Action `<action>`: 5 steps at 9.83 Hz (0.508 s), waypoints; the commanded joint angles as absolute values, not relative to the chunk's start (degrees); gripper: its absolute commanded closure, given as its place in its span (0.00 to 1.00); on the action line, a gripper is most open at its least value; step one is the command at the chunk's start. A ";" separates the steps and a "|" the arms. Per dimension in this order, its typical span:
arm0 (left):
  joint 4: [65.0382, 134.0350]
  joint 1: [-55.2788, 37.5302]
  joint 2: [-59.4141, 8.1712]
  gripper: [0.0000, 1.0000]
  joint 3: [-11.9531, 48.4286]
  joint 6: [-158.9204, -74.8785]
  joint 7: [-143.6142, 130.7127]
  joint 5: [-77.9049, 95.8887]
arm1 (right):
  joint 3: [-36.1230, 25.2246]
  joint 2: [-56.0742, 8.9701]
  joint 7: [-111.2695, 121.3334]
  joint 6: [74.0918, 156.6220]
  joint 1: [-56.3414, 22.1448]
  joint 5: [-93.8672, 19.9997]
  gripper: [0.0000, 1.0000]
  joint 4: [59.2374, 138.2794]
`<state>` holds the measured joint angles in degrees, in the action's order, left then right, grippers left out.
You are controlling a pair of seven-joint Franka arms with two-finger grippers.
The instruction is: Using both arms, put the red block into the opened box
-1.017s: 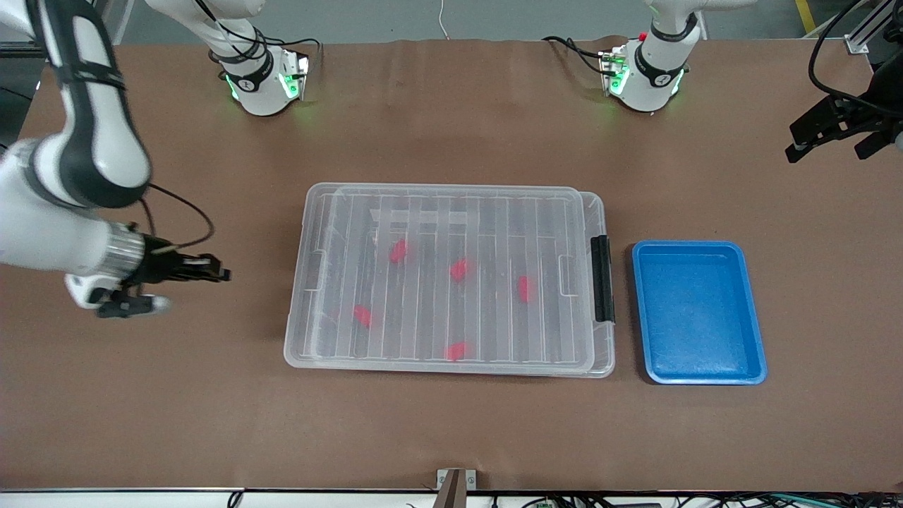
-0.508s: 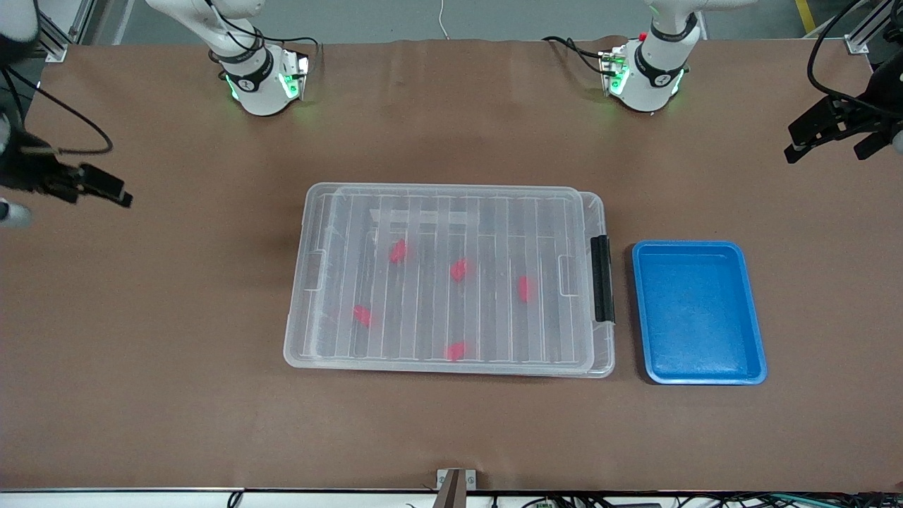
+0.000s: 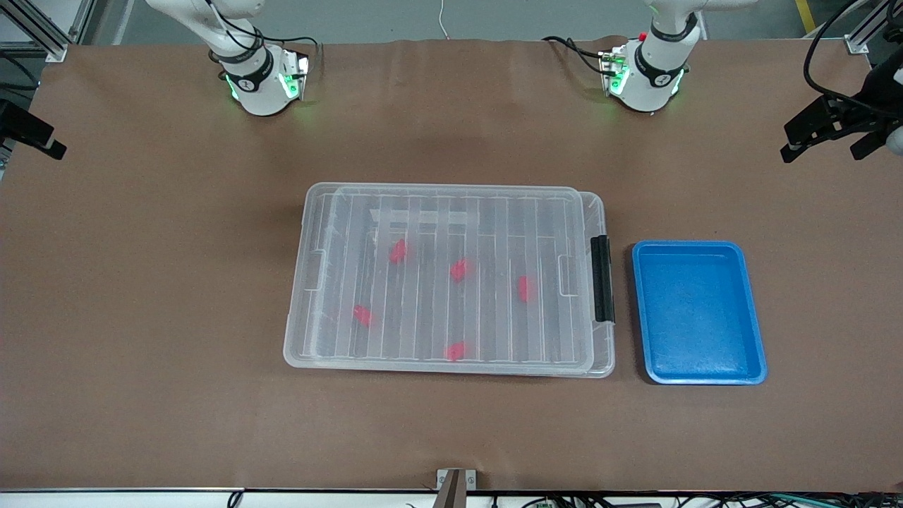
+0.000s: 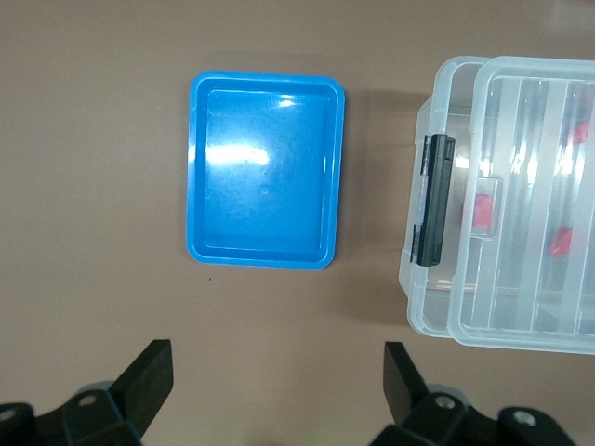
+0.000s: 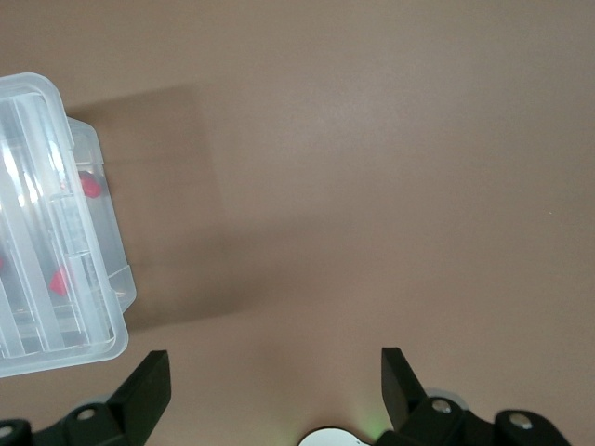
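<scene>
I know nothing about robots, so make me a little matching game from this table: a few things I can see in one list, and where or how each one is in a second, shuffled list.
Things:
1. large clear plastic storage box
2. small blue plastic tray
3. five tiny red plastic blocks
4. black two-finger left gripper

States or places:
A. inside the box, under its ribbed lid
B. jaws wide open, holding nothing
C. middle of the table, lid on
D. beside the box's black latch, nothing in it

Pairs: 1-C, 2-D, 3-A, 4-B
</scene>
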<state>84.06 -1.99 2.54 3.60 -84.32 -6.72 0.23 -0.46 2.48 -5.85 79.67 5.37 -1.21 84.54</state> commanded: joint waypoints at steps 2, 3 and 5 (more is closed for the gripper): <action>84.55 -2.11 1.49 0.00 4.57 -84.02 -5.89 -2.28 | -0.26 1.85 -5.19 81.65 5.01 -0.26 0.00 84.29; 84.55 -2.11 1.49 0.00 4.57 -83.94 -5.80 -2.72 | -0.26 1.85 -5.10 81.48 5.01 -0.26 0.00 84.29; 85.16 -1.76 1.84 0.00 5.18 -83.76 -4.57 -2.81 | -0.26 1.85 -5.10 81.21 5.01 -0.26 0.00 84.29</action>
<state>84.07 -1.98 2.53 4.45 -84.26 -5.72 -1.67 -0.36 1.61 -5.49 81.46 5.20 -1.21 84.52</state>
